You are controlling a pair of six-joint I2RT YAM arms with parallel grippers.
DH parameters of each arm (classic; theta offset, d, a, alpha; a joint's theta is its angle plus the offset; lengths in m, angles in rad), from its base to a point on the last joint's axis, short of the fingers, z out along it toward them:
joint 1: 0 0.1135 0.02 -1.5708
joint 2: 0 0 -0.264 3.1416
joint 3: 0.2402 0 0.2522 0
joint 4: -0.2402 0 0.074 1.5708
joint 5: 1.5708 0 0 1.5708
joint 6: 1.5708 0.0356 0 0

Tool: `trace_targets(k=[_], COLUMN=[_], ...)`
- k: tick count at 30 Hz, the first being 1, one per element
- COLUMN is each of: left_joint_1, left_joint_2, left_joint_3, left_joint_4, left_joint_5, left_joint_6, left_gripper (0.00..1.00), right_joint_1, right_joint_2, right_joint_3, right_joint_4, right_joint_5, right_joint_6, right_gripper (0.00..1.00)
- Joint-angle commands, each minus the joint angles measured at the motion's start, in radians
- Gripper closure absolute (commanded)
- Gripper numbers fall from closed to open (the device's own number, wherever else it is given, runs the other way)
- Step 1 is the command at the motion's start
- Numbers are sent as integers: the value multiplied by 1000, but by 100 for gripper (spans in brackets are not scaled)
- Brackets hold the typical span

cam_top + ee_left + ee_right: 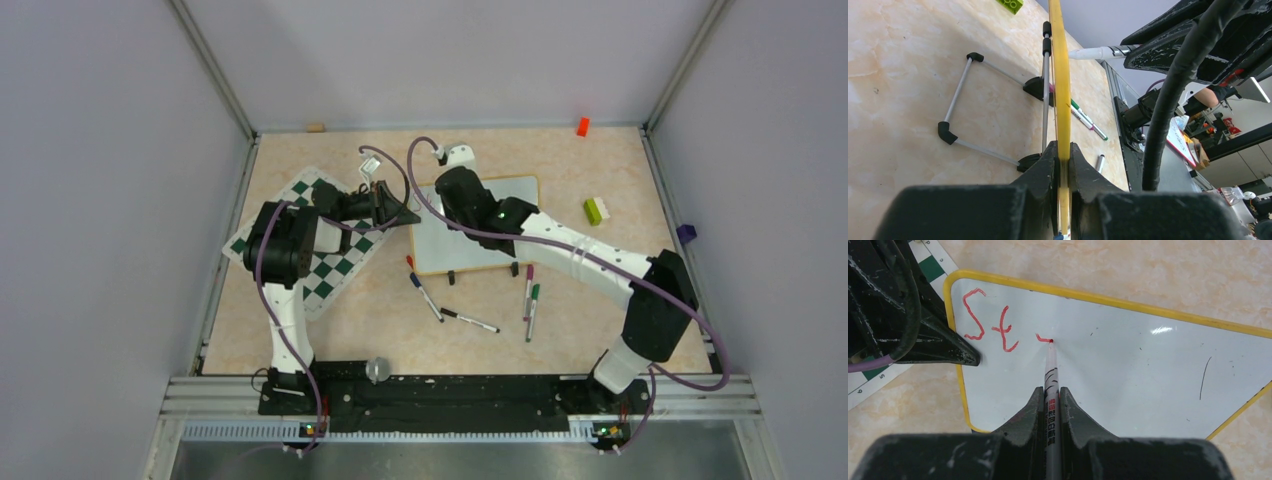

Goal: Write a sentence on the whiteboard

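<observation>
Your right gripper (1050,392) squeezes the red marker (1051,365), tip on the whiteboard (1128,370) beside the chess mat (933,265), and your left gripper (1063,150) pinches its yellow edge, so if you push too hard the board could slip and spoil the sentence (990,322).

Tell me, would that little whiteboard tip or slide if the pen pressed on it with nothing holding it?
The whiteboard looks thin and light, propped on a slim wire stand, so it may slide or tip. It seems stiff: the edge runs straight where the left gripper clamps it. Its glossy face is likely slippery.
</observation>
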Motion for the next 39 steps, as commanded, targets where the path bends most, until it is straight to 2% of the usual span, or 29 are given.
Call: trace_targets(k=[1, 18, 39], left_joint_1=[-8, -13, -14], left_joint_2=[-40, -35, -33], left_joint_3=[7, 15, 15], left_joint_4=[132, 132, 132], left_joint_5=[21, 27, 28], left_joint_6=[-2, -7, -7], left_gripper=[100, 100, 100], right_joint_1=[-25, -24, -25], right_joint_2=[19, 46, -14], right_joint_3=[58, 85, -11], right_joint_4=[-5, 9, -8], right_joint_5=[16, -53, -69], right_joint_6=[-4, -13, 3], right_gripper=[100, 100, 100])
